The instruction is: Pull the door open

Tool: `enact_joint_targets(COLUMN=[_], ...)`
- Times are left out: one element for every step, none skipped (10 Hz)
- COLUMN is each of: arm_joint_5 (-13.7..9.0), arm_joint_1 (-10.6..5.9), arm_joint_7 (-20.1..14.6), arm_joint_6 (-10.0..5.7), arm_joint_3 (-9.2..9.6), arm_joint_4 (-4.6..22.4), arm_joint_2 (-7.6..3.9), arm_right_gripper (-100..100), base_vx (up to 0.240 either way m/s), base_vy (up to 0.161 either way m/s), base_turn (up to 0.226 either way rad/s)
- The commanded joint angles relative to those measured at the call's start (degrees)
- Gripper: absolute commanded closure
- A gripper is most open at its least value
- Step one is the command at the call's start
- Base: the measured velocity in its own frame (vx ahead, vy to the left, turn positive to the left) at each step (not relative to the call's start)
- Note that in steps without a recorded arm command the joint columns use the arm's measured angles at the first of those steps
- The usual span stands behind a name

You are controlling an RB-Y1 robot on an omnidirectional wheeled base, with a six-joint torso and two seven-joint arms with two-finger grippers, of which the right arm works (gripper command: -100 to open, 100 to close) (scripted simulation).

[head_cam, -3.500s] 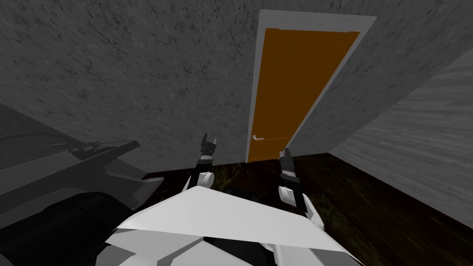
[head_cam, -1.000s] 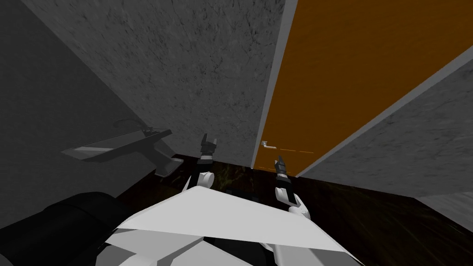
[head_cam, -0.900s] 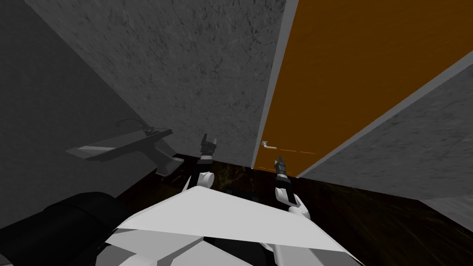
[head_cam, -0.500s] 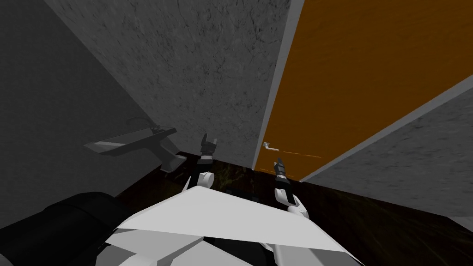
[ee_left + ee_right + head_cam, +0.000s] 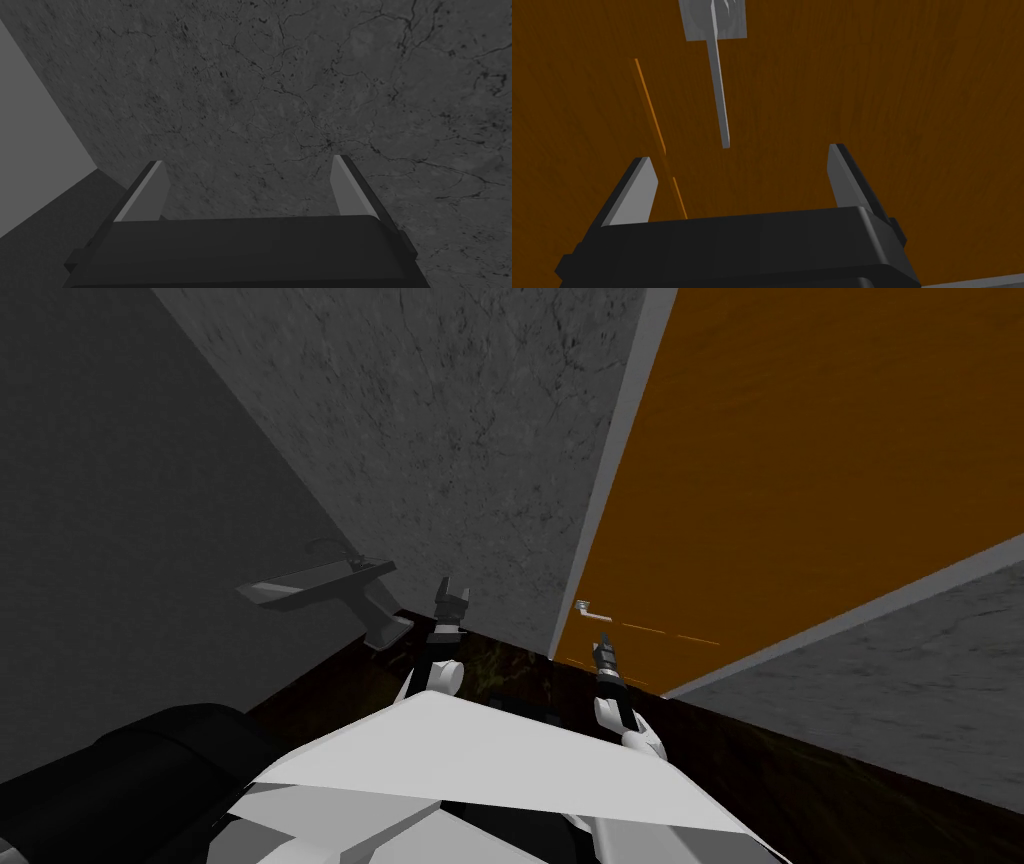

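Jaws parted on both arms, our right gripper [image 5: 738,153] sits nearer the door [image 5: 800,468], its handle [image 5: 718,75] running lengthwise just ahead.

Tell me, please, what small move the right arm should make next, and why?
Probably ease the right gripper forward until its open fingers straddle the grey handle. The lever's tip lies just ahead of the fingertips, roughly between them and untouched, on the orange door.
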Motion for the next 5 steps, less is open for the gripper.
enact_joint_targets(arm_joint_5=[-0.3, -0.43, -0.33, -0.69, -0.8], arm_joint_1=[-0.85, -1.31, -1.07, -0.39, -0.16], arm_joint_7=[-0.27, -0.39, -0.32, -1.27, -1.57], arm_joint_6=[-0.11, -0.25, -0.42, -1.06, -1.28], arm_joint_3=[-0.15, -0.21, -0.16, -0.58, -0.71], arm_joint_4=[2.41, 3.62, 3.03, 3.54, 3.68], arm_joint_2=[-0.05, -0.11, -0.1, -1.15, -1.48], arm_right_gripper=[-100, -100, -100, -100, -100], base_vx=[0.031, 0.029, 0.013, 0.139, 0.222], base_vy=[-0.051, -0.058, -0.028, 0.029, 0.032], base_turn=[0.166, 0.144, 0.025, 0.119, 0.113])
